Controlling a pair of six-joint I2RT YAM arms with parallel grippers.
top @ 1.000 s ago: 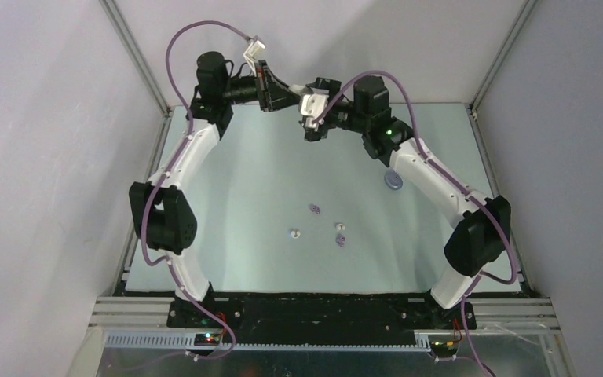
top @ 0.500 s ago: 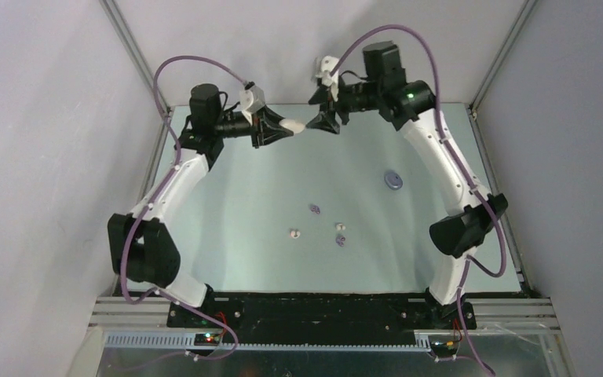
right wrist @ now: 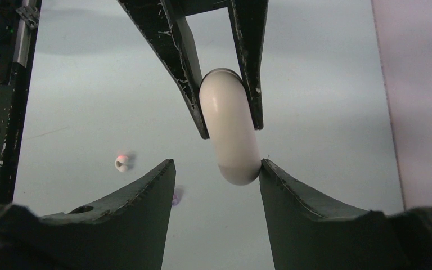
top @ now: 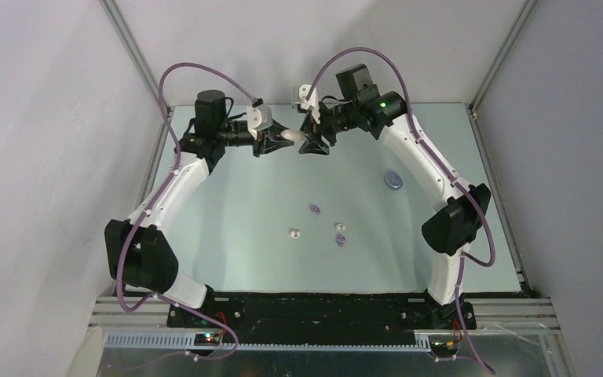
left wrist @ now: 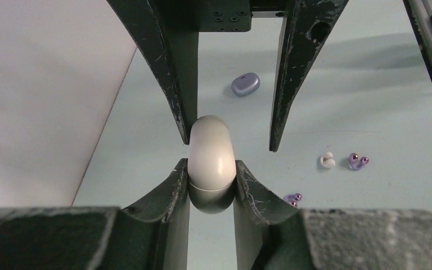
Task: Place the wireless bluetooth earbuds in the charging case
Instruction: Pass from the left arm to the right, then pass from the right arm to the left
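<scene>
While I keep the white charging case [left wrist: 212, 163] pinched by one end in the left gripper [top: 282, 136], its long axis runs straight out toward the right gripper [right wrist: 218, 163]. The free rounded end points between that gripper's spread fingers [right wrist: 315, 225] and touches one of them. Nearer the arm bases than this case, four earbuds [top: 295, 233] lie on the table [top: 235, 236]. A purple charging case [top: 393, 181] lies to its right.

My top cam: high behind bases [top: 192, 312], looking down, far. Wrist cams: close, facing each other, both on white case [left wrist: 212, 163].
</scene>
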